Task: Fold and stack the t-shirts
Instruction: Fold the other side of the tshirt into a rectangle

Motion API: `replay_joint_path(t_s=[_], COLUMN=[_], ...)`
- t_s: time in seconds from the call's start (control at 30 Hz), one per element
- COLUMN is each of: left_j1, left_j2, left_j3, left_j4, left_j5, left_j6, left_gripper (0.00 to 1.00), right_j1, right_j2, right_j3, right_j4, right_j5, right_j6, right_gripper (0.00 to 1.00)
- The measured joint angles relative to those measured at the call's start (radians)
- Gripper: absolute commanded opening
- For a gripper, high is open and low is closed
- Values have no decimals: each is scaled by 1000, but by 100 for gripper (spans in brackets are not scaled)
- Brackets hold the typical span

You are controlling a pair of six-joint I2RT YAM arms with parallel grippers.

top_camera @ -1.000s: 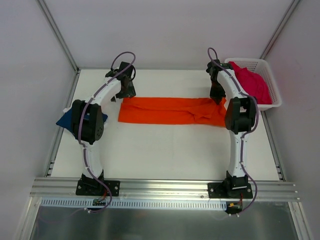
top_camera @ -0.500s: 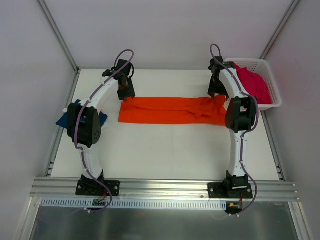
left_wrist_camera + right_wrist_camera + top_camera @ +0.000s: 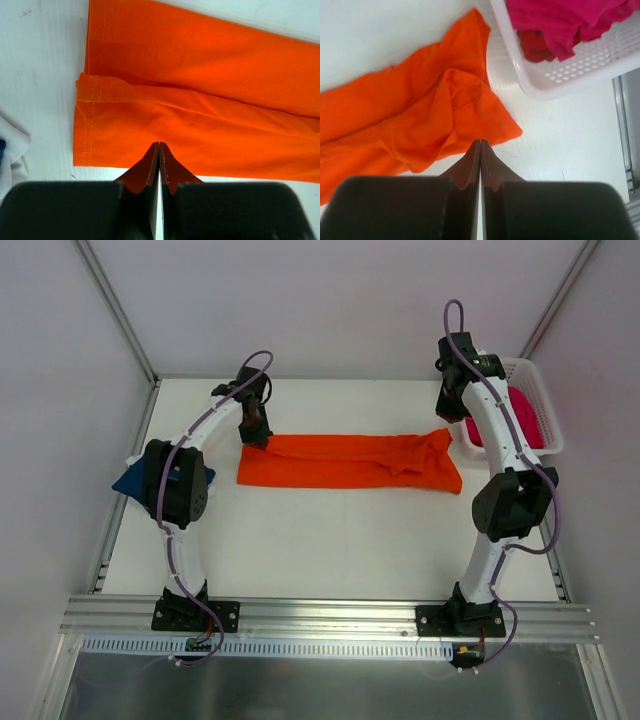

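The orange t-shirt (image 3: pixel 345 462) lies on the table folded into a long flat strip (image 3: pixel 200 115). Its right end is rumpled (image 3: pixel 440 105). My left gripper (image 3: pixel 256 434) hovers at the strip's far left corner, jaws shut (image 3: pixel 159 146) with nothing seen between them, over the cloth's far edge. My right gripper (image 3: pixel 451 412) is raised off the strip's right end, shut and empty (image 3: pixel 480 143), with bare table just below its tips. The pink t-shirt (image 3: pixel 522 418) is bunched in the basket (image 3: pixel 560 20). The navy t-shirt (image 3: pixel 128 481) lies at the table's left edge, partly behind the left arm.
A white mesh basket (image 3: pixel 540 380) stands at the back right corner, its rim (image 3: pixel 545 90) close to the orange shirt's right tip. Metal frame rails run along both sides and the near edge of the white table (image 3: pixel 330 540).
The right gripper opened, let go of the shirt's right end, shut again and rose toward the basket. The left gripper closed at the left corner. The strip's right end now lies uncovered.
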Motion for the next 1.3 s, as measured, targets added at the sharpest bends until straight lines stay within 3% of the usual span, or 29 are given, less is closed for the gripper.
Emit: replay_joint_path(t_s=[0.3, 0.57, 1.3], left_j1=[0, 0, 0], left_j2=[80, 153, 185], left_j3=[2, 15, 23], left_j4=[-15, -45, -68], left_j5=[1, -12, -17], left_j6=[9, 10, 17], left_gripper=[0, 0, 0], right_j1=[5, 25, 26], right_j2=[137, 204, 367], right_j3=[-144, -154, -119], right_j4=[-32, -39, -74], right_j5=[-116, -195, -182], right_j6=[37, 55, 78], right_gripper=[1, 1, 1])
